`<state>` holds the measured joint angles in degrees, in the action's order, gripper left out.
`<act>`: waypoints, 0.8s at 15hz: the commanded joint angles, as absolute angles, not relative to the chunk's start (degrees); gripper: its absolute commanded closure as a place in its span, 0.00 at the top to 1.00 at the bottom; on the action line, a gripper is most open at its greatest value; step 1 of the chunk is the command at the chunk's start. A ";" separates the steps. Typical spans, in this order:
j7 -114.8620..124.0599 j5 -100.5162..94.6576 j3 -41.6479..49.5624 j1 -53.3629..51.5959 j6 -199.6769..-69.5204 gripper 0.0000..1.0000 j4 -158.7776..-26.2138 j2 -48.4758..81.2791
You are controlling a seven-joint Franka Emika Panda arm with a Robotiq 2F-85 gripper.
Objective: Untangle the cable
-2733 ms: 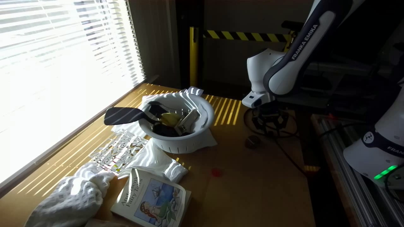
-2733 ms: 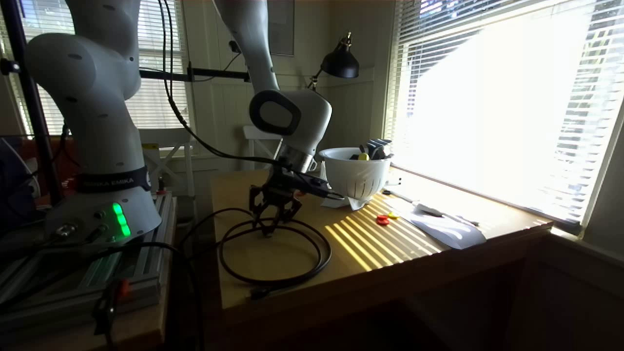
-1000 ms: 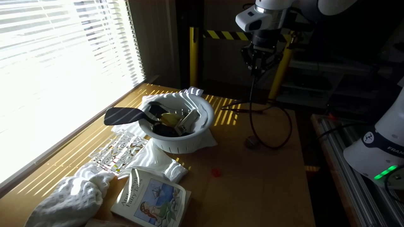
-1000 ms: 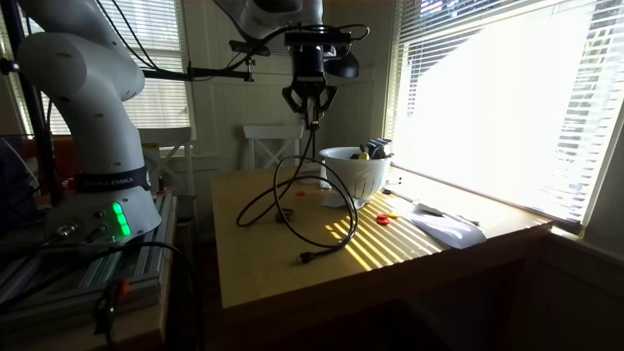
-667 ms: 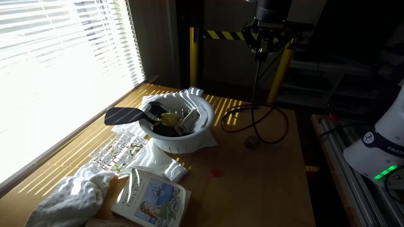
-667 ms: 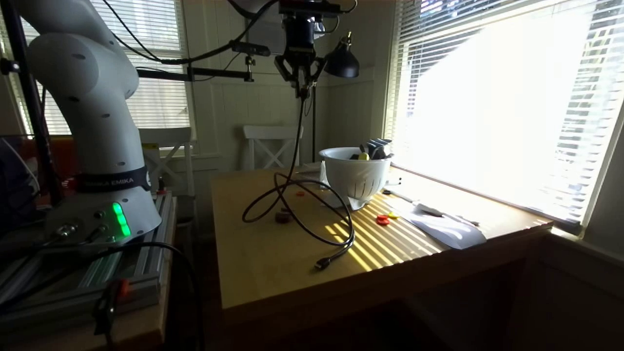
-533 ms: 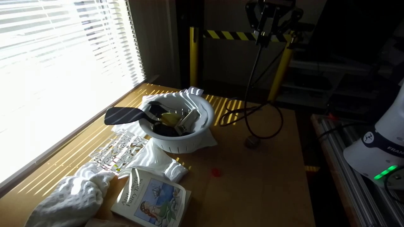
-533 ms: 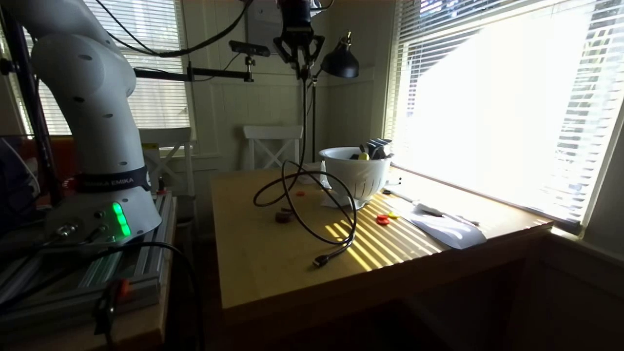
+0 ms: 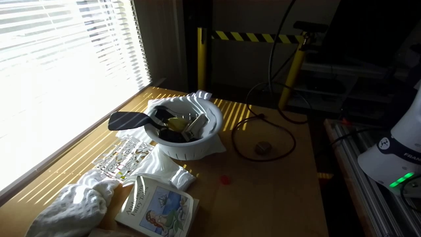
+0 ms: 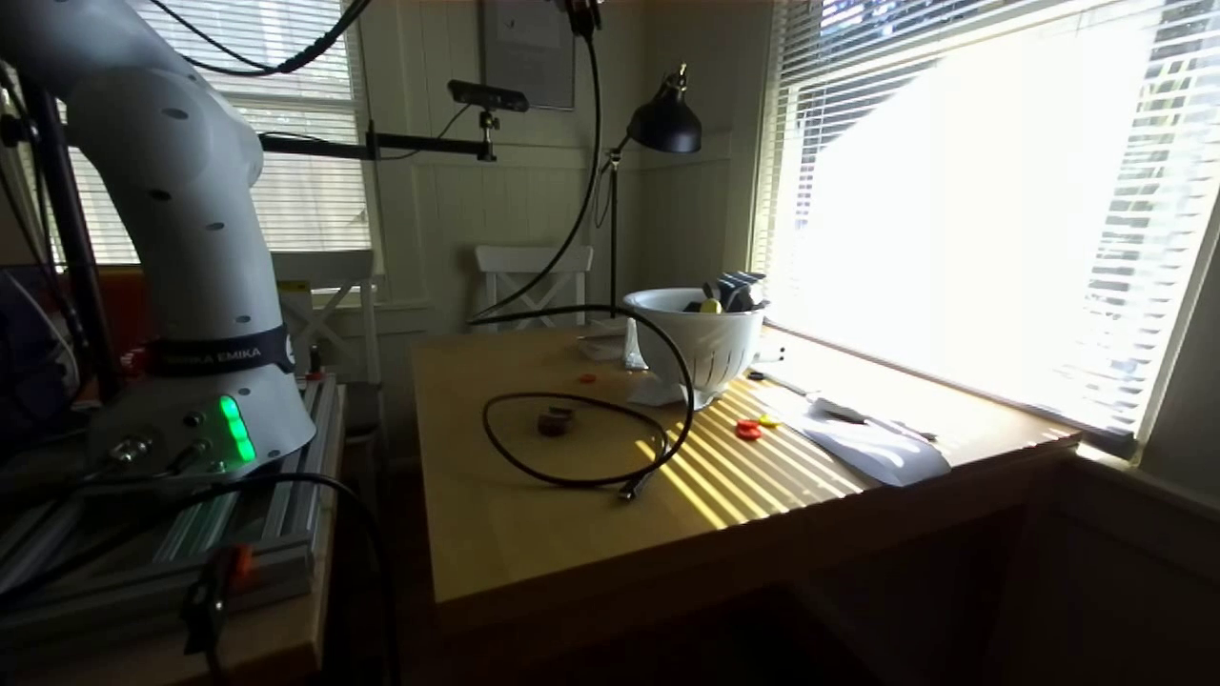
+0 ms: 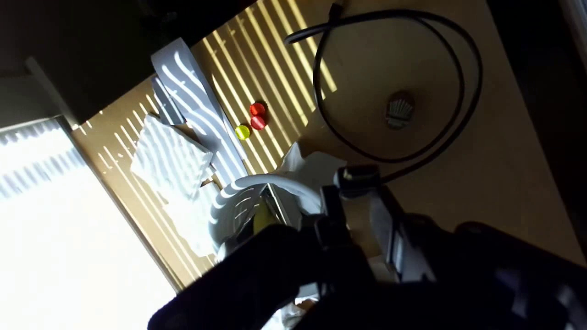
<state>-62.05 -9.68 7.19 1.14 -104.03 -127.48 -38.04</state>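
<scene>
Countertop of wood spreads out before me, sun-striped along the edge by the window. Widest-spread over it is the dark cable: its upper stretch hangs from high up, long axis close to upright, bows toward the edge by the robot base, doubles back toward the window edge, and comes down into a ring near the corner where the robot-side edge meets the edge opposite the book. Between that ring and the window edge sits a white colander. High up, the gripper is clamped on the cable; little more than its tips shows in an exterior view. Inside the ring, apart from it, lies a round brown thing. Smallest is the plug on the cable's loose end, aimed roughly at the edge opposite the book.
</scene>
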 commanded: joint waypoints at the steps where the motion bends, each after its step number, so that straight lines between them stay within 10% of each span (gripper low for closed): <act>1: -61.28 -10.37 8.52 -0.14 -104.08 0.22 -127.23 -38.11; 4: -61.35 -10.31 8.47 -0.57 -104.04 0.22 -127.25 -37.87; 5: -61.36 -10.30 8.44 -0.64 -104.04 0.06 -127.25 -37.86; 12: -42.48 -4.48 9.53 -0.06 -119.30 0.06 -117.90 -25.67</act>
